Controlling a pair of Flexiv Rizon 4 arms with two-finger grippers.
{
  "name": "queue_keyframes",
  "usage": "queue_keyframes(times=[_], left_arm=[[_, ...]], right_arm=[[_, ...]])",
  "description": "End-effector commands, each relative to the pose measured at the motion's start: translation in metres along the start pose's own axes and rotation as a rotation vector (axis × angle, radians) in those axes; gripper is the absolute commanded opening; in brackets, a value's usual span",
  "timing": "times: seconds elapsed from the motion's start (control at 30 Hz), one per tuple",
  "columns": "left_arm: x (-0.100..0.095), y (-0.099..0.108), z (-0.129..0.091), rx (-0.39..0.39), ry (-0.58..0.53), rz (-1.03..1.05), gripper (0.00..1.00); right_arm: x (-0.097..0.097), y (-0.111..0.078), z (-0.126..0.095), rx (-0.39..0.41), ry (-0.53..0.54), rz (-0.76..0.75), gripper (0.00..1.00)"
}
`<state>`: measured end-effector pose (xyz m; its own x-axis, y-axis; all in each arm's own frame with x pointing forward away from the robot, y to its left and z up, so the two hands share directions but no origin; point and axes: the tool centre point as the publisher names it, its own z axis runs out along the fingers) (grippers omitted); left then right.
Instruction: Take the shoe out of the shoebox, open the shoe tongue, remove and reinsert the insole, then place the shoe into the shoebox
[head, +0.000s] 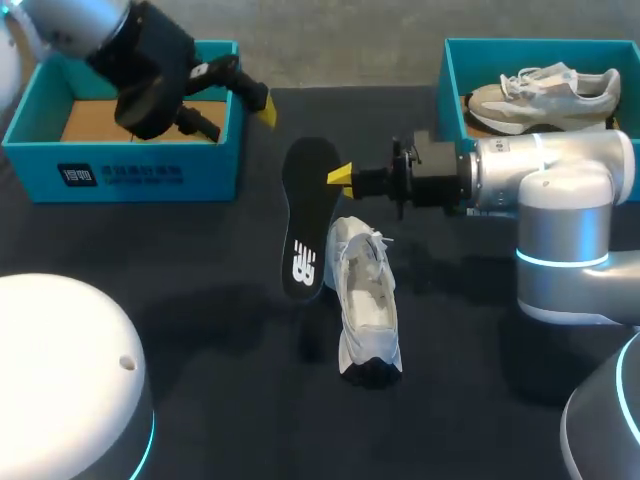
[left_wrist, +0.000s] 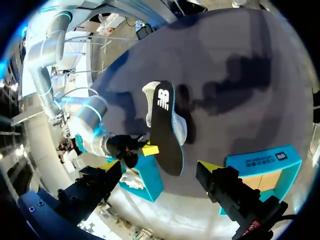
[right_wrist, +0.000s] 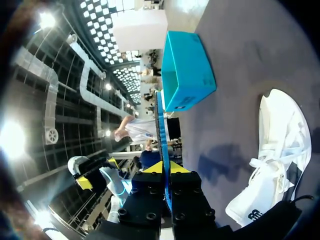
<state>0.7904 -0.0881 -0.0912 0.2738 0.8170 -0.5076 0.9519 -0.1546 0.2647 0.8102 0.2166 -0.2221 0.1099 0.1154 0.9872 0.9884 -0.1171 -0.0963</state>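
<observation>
the white shoe (head: 365, 300) lies nearest on the dark tabletop (head: 200, 300), opening up, with nothing holding it. just beside it the black insole (head: 305, 230) hangs out of the shoe, pinched by one edge near its far end in the right gripper (head: 340, 177), whose fingers are clamped on it. farther off, the left gripper (head: 235, 110) hovers over the left shoebox (head: 120, 170) with its fingers wide apart and empty. a second shoe (head: 545, 95) sits in the right shoebox (head: 450, 80). likely risks: the thin insole buckles or twists in that narrow pinch, or the unbraced shoe slides or tips when the insole is pushed in.
</observation>
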Motion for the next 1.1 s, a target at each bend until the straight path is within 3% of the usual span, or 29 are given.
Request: queue_keyframes(times=[0.03, 0.3, 0.4, 0.77, 1.1], left_arm=[[-0.005, 0.012, 0.006, 0.111, 0.062, 0.004, 1.00], [-0.005, 0.012, 0.006, 0.111, 0.062, 0.004, 1.00], [-0.005, 0.012, 0.006, 0.111, 0.062, 0.004, 1.00], [-0.015, 0.026, 0.032, 0.214, 0.300, -0.031, 1.00], [-0.010, 0.033, 0.043, 0.213, 0.341, -0.062, 1.00]], right_arm=[[0.000, 0.001, 0.003, -0.001, -0.003, 0.001, 0.00], [0.000, 0.001, 0.003, -0.001, -0.003, 0.001, 0.00], [-0.011, 0.006, 0.010, 0.003, 0.017, 0.013, 0.00], [-0.012, 0.009, 0.009, 0.011, -0.101, -0.025, 0.00], [-0.009, 0.008, 0.007, 0.010, -0.125, -0.021, 0.00]])
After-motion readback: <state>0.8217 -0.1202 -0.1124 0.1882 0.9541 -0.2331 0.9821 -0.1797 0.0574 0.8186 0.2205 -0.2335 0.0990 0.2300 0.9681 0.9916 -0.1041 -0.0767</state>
